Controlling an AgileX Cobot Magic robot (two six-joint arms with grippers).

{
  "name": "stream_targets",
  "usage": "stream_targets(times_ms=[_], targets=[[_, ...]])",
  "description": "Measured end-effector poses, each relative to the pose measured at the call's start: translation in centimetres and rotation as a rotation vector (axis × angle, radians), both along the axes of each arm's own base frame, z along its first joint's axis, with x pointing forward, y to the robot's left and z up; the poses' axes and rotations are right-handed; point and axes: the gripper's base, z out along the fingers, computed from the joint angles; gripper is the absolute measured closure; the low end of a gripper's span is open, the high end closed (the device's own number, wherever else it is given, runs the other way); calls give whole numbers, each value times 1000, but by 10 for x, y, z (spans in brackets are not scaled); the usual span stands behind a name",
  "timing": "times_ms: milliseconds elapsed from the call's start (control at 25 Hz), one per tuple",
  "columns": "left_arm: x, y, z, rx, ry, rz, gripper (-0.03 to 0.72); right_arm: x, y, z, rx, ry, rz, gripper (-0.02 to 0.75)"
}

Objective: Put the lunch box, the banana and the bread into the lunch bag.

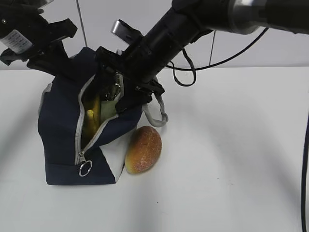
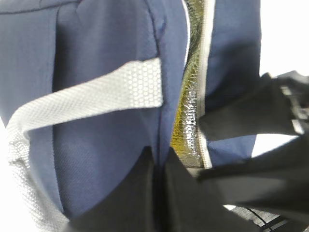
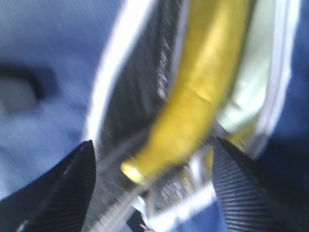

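The navy lunch bag (image 1: 63, 125) stands at the left with its zipper open. Inside it I see the yellow banana (image 1: 91, 118) and the pale green lid of the lunch box (image 1: 108, 110). The bread (image 1: 143, 150) lies on the table, touching the bag's right side. My left gripper (image 1: 72, 70) is shut on the bag's blue fabric edge (image 2: 166, 121) next to the opening. My right gripper (image 1: 120, 94) is open and empty at the bag's mouth. In the blurred right wrist view its fingers (image 3: 72, 188) straddle the banana (image 3: 203, 87), with the lunch box lid (image 3: 251, 72) beside it.
The bag's grey strap handle (image 2: 87, 96) lies across its side, and another handle loop (image 1: 157, 113) hangs by the bread. A metal ring zipper pull (image 1: 85, 168) hangs at the bag's front. Black cables (image 1: 186, 72) hang behind the right arm. White table (image 1: 231, 159) extends right.
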Motion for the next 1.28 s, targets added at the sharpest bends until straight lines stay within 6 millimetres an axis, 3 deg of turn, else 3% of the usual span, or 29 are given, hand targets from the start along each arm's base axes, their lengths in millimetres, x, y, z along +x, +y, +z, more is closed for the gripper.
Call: stream_targets(times_ms=[400,640,880,1280], targets=[[0,0,0,1,0,0,691,-35,-30,89,-81,-254,21,201],[0,0,0,1,0,0,691,-63,-53,101,-167,-319,-12,206],[0,0,0,1,0,0,691,-98,-81,88,-209,-413,-114,206],[0,0,0,1,0,0,691,-156,-120,20,-253,-439,-248,206]])
